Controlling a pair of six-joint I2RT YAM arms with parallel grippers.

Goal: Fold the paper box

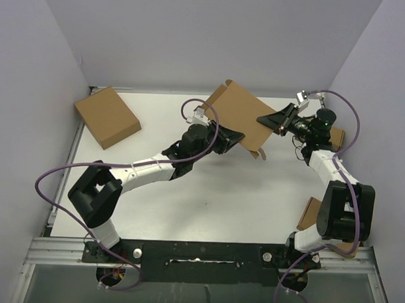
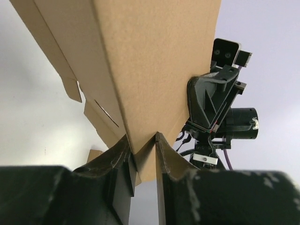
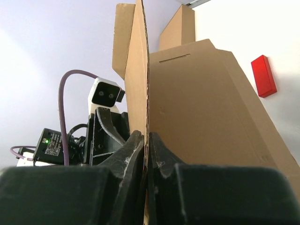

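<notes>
Top external view gives you the layout: the paper box (image 1: 240, 109) is lifted off the desk (image 1: 208, 191), tilted, near the back middle, and held between the two arms. Your left gripper (image 1: 241, 138) is clenched on its near lower edge, and your right gripper (image 1: 262, 120) bites its right edge. From up there the grips themselves are hard to judge; the wrist views settle them.

Left wrist view shows you both fingers (image 2: 164, 150) pinched onto a folded corner at the bottom of a broad panel. A side flap with a slit (image 2: 107, 114) hangs to the left, and the other arm's gripper sits black against the panel's far edge. Right wrist view shows its fingers (image 3: 133, 145) closed on a thin panel seen edge-on, with a wider panel sloping away to the right.

Only the right wrist view shows you the small red block (image 3: 263, 76), lying on the desk beyond that sloping panel. The top and right wrist views show a ready-made box (image 1: 107, 116) at the far left, well apart from the work. The top view also shows two more by the right arm: a second box (image 1: 337, 136) behind its wrist and a third box (image 1: 310, 214) partly hidden beside its base.
</notes>
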